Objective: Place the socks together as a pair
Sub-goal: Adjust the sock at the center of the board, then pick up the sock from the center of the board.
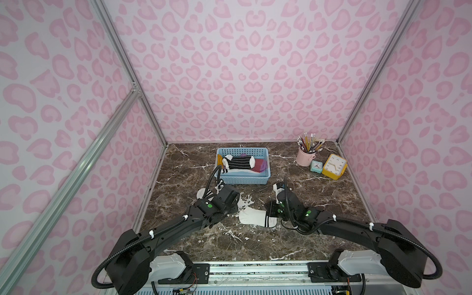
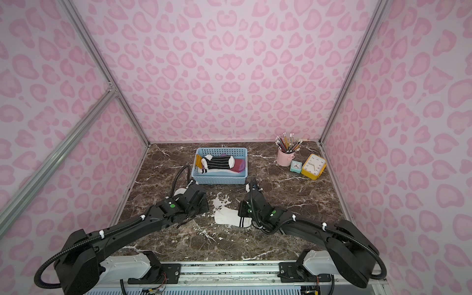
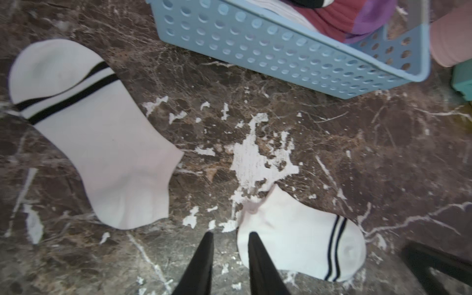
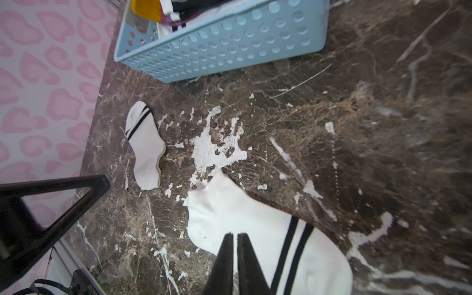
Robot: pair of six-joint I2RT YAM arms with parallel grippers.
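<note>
Socks laid flat, apart, on brown marble tabletop (image 1: 319,204), before blue perforated plastic basket (image 1: 242,180): white black-banded fabric sock (image 3: 94,143) beside left arm, matching white sock (image 4: 255,224) below right gripper (image 4: 235,233), whose jaws are seen nearly closed, nothing pinched. Left gripper (image 3: 231,233) jaws parted, empty.

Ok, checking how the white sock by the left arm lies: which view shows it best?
The left wrist view: the sock lies whole and large there, both black bands clear. The right wrist view shows it whole but small. In both top views the left arm hides most of it.
</note>
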